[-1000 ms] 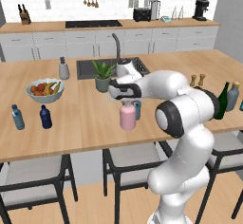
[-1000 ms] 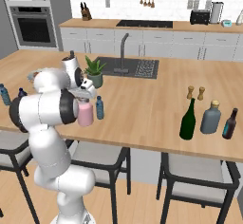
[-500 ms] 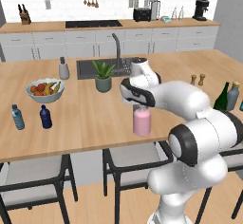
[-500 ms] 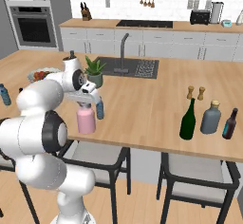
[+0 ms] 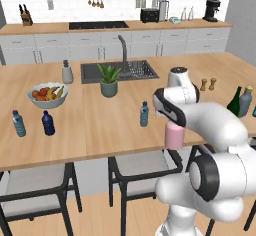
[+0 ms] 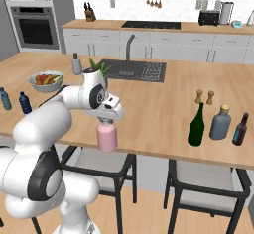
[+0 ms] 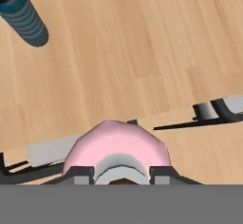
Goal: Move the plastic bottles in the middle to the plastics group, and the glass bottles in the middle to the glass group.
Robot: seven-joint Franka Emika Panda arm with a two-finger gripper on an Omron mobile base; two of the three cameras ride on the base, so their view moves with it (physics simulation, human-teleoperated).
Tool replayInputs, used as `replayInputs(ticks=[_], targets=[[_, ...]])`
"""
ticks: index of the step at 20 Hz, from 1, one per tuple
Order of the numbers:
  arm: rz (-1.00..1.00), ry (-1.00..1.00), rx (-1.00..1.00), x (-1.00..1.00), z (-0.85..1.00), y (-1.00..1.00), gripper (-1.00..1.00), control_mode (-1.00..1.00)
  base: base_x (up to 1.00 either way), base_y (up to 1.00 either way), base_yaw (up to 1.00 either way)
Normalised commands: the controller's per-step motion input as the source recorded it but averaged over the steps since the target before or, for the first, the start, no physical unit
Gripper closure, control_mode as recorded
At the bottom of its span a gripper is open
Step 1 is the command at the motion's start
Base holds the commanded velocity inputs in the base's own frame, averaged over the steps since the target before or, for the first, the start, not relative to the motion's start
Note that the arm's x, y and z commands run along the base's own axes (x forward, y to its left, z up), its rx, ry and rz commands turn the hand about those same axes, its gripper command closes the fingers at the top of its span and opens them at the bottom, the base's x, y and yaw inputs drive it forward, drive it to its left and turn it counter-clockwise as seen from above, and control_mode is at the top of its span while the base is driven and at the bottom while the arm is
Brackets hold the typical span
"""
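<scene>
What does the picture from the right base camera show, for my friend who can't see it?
The white robot arm's hand grips a short, wide pink bottle by its top near the front edge of the long wooden kitchen island. To the right stand a tall dark green wine bottle and a grey-blue bottle.

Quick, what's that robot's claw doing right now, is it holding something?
Gripper: shut on the pink bottle, gripped at its pale stopper and carried near the counter's front edge.
</scene>
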Motion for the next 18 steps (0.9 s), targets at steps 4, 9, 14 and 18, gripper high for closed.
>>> replayInputs(ticks=[4, 9, 14, 18], targets=[[0.0, 0.0, 0.0, -0.03, 0.14, -1.0, 1.0, -1.0, 0.0, 0.0, 0.0], [0.0, 0.0, 0.0, 0.0, 0.07, -0.98, 1.0, -1.0, 0.0, 0.0, 0.0], [0.03, 0.0, 0.0, 0.01, 0.02, -0.93, 1.0, -1.0, 0.0, 0.0, 0.0], [0.03, 0.0, 0.0, 0.01, 0.02, -0.97, 1.0, -1.0, 0.0, 0.0, 0.0]])
